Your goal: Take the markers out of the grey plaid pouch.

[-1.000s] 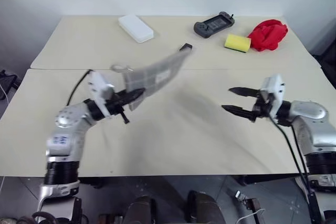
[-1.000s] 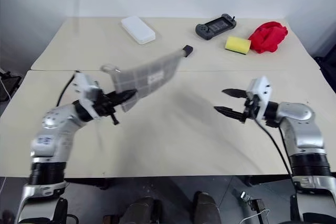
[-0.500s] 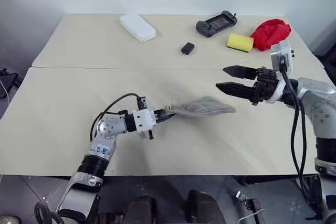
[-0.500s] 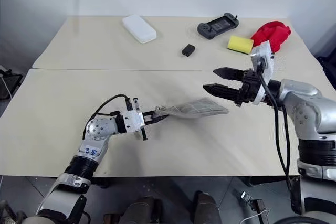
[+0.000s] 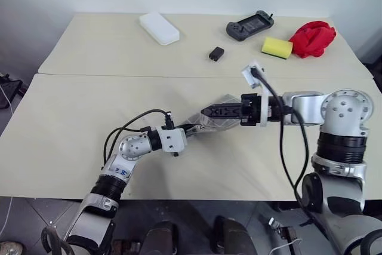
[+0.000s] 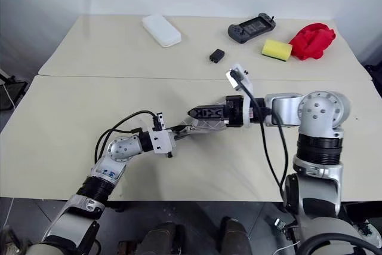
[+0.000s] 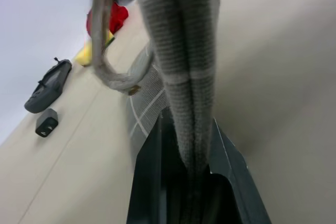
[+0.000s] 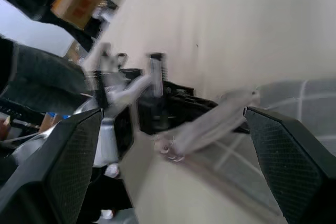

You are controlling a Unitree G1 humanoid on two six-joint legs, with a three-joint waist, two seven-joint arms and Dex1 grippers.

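Left arm: stretched low over the near table (image 5: 71, 141), forearm angled toward the middle, cable looping above the wrist. Left gripper (image 5: 190, 129): fingers pressed together on one end of the grey plaid pouch (image 5: 216, 120); in the left wrist view the fabric edge (image 7: 185, 77) sits clamped between the two black fingers, with the beige loop (image 7: 107, 74) hanging beside it.

Grey plaid pouch: held out from the left fingertips toward the right gripper, lying low over the table surface, its far part under the right fingers.

Right arm: elbow bent outward, forearm swung across toward the left arm, roughly level. Right gripper (image 5: 216, 111): pointing at the left gripper, directly over the pouch; the right wrist view shows its two fingers (image 8: 58, 156) spread wide, pouch fabric (image 8: 294, 103) lying between them. Whether they touch the pouch cannot be told.

Markers: none can be made out.

Beyond both hands, on the far table: white box (image 5: 159, 28), small black block (image 5: 216, 53), handheld controller (image 5: 249, 25), yellow sponge (image 5: 277, 47), red cloth (image 5: 314, 37).
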